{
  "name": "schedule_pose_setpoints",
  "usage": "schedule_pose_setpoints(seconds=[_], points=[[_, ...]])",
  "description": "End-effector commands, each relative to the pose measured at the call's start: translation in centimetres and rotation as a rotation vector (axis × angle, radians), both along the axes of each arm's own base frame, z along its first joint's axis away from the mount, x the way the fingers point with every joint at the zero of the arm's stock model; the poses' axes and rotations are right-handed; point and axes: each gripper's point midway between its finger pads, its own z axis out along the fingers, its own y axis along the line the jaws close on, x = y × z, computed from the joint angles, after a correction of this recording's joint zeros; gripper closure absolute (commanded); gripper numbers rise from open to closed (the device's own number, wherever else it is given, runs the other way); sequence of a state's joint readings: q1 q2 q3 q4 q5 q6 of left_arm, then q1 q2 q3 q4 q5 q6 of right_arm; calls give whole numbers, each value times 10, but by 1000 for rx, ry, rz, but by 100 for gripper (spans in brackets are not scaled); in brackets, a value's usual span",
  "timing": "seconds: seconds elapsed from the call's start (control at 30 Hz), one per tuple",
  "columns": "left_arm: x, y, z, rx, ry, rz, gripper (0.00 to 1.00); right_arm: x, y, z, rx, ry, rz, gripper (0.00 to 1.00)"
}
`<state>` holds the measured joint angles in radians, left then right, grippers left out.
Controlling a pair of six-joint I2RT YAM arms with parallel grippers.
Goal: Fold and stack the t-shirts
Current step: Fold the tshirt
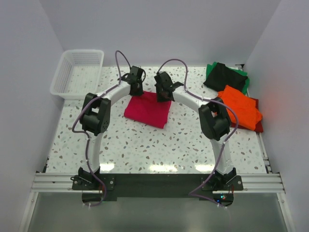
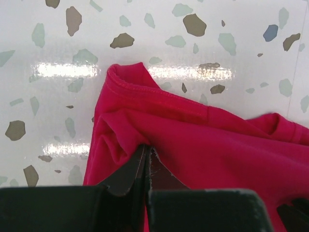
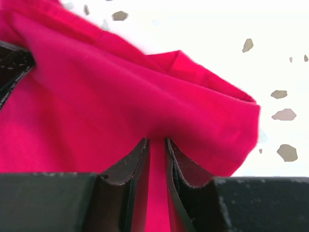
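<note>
Looking first at the speckled table (image 1: 145,145), bearing a white basket (image 1: 62,91) at the far left corner. Noticing along the right edge a pile: the orange t-shirt (image 1: 240,107) lying on the dark red t-shirt (image 1: 259,126), with the black t-shirt (image 1: 219,76) and the green t-shirt (image 1: 245,79) just behind. Finding the crimson-pink t-shirt (image 1: 147,110) lying at the middle, folded to a rough rectangle, well apart from that pile.

Gripping its far edge with both claws. Pinching tight with the left gripper (image 2: 147,150) near the far left corner, fingers closed on a bunched hem. Holding a fold with the right gripper (image 3: 157,142) near the far right corner, jaws narrow with cloth between them.

Seeing all the cloth spreading from the claws toward the arm bases, the held edge running left to right. Judging the coming move as laying this edge down at the far side, the left claw soon letting go while the right keeps hold; for carrying to the pile afterwards, probably favouring the right arm as the nearer one.
</note>
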<state>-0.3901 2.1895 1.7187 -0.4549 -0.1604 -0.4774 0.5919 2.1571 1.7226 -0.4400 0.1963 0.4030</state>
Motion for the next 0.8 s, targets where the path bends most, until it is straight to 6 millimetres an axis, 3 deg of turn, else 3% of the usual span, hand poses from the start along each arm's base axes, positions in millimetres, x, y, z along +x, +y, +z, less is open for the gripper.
schedule_pose_setpoints(seconds=[0.0, 0.33, 0.47, 0.57, 0.63, 0.77], points=[[29, -1, 22, -4, -102, 16, 96, 22, -9, 15, 7, -52, -52, 78], [67, 1, 60, -9, -281, 81, 93, 37, -30, 2, -11, -35, -108, 80], [82, -8, 55, -14, -293, 63, 92, 40, -39, -8, -15, -13, -126, 81], [85, -7, 53, -9, -275, 67, 96, 42, -47, -17, -20, 13, -148, 81], [87, -6, 68, -30, -323, 82, 96, 42, -52, -20, -26, 34, -171, 82], [64, -4, 111, -84, -411, 44, 91, 45, -62, -28, -21, 60, -212, 83]])
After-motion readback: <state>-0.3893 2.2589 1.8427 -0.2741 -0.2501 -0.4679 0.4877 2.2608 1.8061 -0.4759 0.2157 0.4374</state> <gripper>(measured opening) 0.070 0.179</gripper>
